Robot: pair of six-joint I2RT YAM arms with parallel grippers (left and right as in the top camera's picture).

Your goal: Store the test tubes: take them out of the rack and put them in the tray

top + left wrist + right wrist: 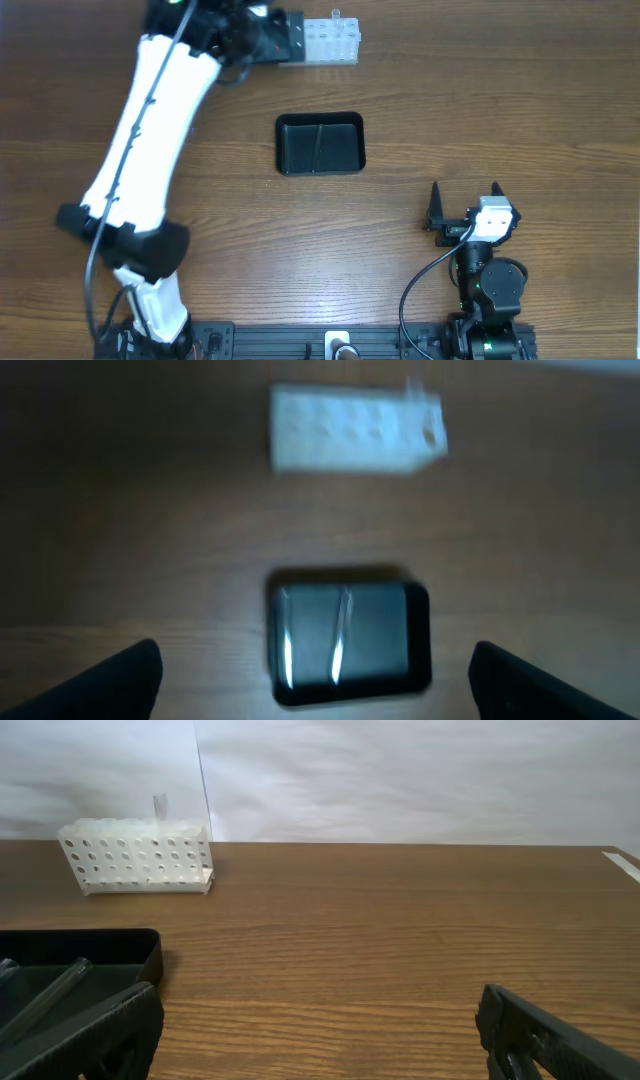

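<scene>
The white test tube rack stands at the table's far edge, with one clear tube upright in it. In the right wrist view that tube sticks up from the rack. The black tray lies mid-table with clear tubes lying in it. My left gripper hangs open and empty high above the table, with the tray and the rack beneath it. My right gripper rests open and empty near its base, right of the tray.
Bare wooden table surrounds the tray and rack. A white wall rises behind the table's far edge. The left arm's white sleeve stretches across the table's left side.
</scene>
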